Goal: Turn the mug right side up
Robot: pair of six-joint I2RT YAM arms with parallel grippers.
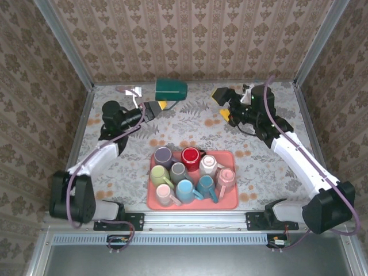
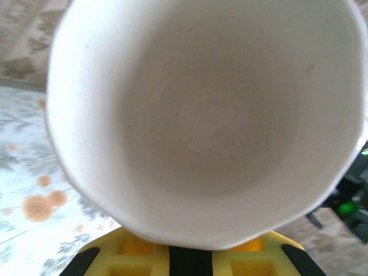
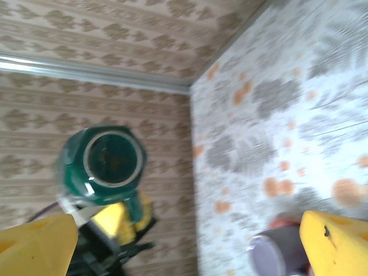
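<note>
So at this point the flip was only partly done, as far as I could judge. Your left gripper [image 1: 156, 107] was clamped on the green mug [image 1: 171, 89], which sat near the back wall at roughly 12 o'clock from the pink tray [image 1: 230, 202] of other mugs. It looked lifted off the table [image 1: 287, 103], though I couldn't be sure from above.

The mug wasn't upright. In the left wrist view its white inside [image 2: 201, 115] looked straight back at the camera, with the yellow fingers [image 2: 190, 259] under the rim at 6 o'clock. In the right wrist view you got the other end: the round base of the mug [image 3: 106, 164] faced that camera. So I read it as lying about sideways in the grip, mouth toward your left wrist. What was left, by my guess: rotate it mouth-up, set it on the table and let go.

Pose-wise, your left arm was stretched out toward the back, gripper pointing at about 2 o'clock into the mug. Your right gripper [image 1: 228, 112] hung at about 4 o'clock from the mug, well apart from it, aimed back toward it. Its jaws were spread wide with nothing between them [image 3: 187, 238].
</note>
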